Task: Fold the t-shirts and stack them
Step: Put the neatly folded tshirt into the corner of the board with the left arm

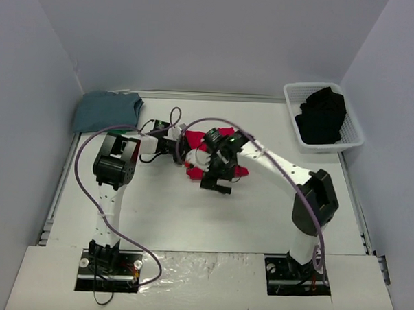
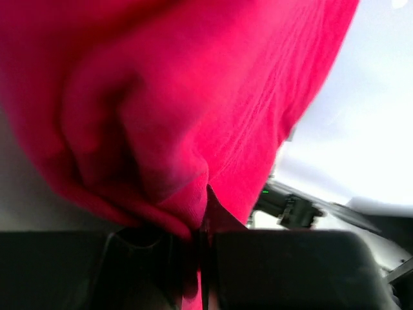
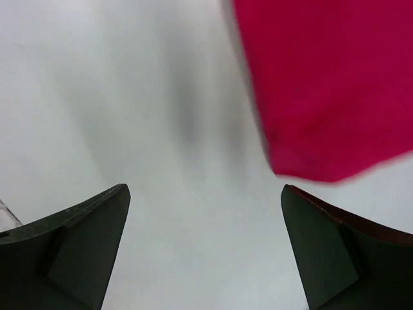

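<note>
Top external view: we're seeing the left hand (image 1: 182, 149) reaching out toward the middle of the surface (image 1: 190, 223), and it's clenching on the red t-shirt (image 1: 197, 139). The shirt is bunching up right at that hand's tips and spreading away toward the right hand (image 1: 216, 185). The right hand is pointing down at the surface just past the shirt's near edge, jaws standing wide apart and gripping nothing.

From the left wrist camera we're getting a face full of red cloth. A fold of it is getting squeezed in the narrow slit between the two dark fingers (image 2: 277, 265), so that grip is looking solid to us.

From the right wrist camera we're looking between two spread fingers (image 3: 84, 252) at bare white surface. A blurry corner of the red shirt is hanging in just ahead of the right-side finger, and it isn't touching either one. We're not able to tell whether that corner is lying flat or lifting off the surface.

The other shirts are sitting well apart from both hands. The blue-grey t-shirt (image 1: 107, 111) is lying folded beyond and to the left of the left hand. The black t-shirt (image 1: 322, 115) is lying crumpled in the white basket (image 1: 355, 134), far out beyond and to the right of the right hand.
</note>
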Controlling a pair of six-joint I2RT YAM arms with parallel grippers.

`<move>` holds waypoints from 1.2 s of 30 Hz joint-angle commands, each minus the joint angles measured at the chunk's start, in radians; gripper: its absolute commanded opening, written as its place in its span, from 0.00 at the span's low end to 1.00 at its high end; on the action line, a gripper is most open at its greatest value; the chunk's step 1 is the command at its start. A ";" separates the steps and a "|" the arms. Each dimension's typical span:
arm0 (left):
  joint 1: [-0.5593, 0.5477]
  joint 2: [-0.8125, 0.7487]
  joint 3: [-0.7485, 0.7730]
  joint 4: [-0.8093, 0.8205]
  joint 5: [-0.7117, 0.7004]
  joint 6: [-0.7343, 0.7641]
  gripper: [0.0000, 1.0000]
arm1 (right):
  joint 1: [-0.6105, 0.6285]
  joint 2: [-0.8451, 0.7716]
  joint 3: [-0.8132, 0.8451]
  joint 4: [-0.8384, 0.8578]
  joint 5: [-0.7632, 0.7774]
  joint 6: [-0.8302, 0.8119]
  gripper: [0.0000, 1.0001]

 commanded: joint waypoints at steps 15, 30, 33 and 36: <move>0.193 -0.076 0.526 -0.919 -0.494 0.749 0.02 | -0.500 -0.034 -0.195 0.079 -0.269 -0.003 1.00; 0.252 0.113 1.106 -1.281 -0.694 0.927 0.02 | -0.582 0.028 -0.274 0.109 -0.324 -0.037 1.00; 0.235 0.146 1.162 -1.330 -0.730 0.967 0.02 | -0.582 0.023 -0.274 0.111 -0.322 -0.031 1.00; 0.217 0.169 1.178 -1.364 -0.816 0.986 0.02 | -0.582 0.024 -0.277 0.119 -0.315 -0.025 1.00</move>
